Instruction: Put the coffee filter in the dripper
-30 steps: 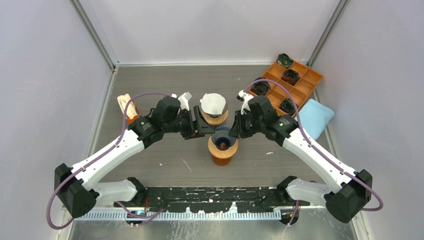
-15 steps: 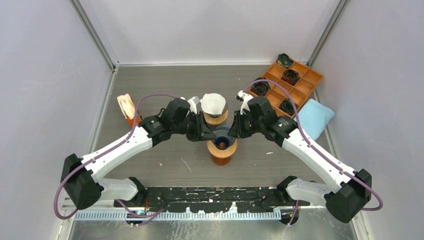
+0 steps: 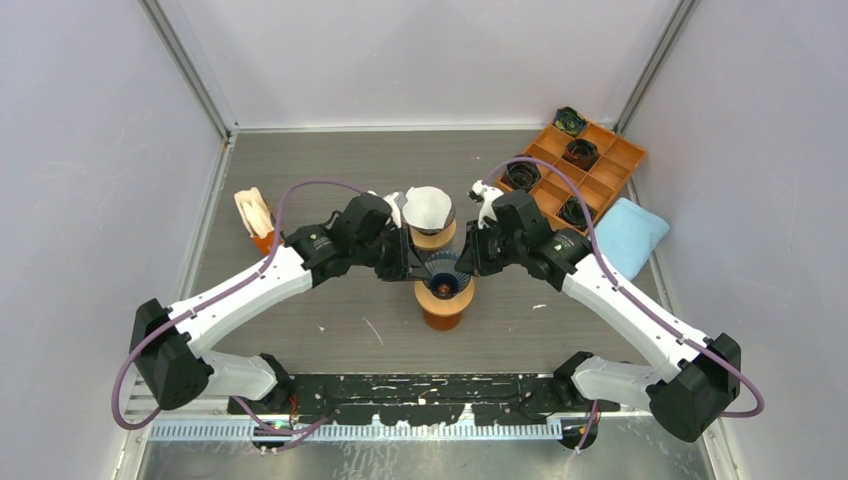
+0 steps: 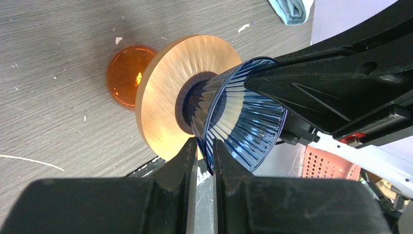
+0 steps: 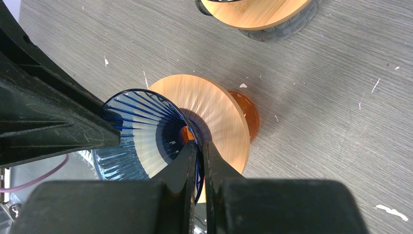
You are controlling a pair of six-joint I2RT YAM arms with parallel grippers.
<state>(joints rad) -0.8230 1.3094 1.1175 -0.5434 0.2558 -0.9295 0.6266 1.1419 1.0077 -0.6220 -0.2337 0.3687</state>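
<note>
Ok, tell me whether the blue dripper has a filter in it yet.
No, the blue dripper shows bare ribs inside, with no paper in it.

Left pincer [image 4: 204,145], right pincer [image 5: 200,145]; both clamped

Orange plastic divided tray [image 3: 626,153] far right; dark round pieces [image 3: 581,152] in four compartments. Light blue folded cloth [image 3: 632,232] just beside it.
</note>
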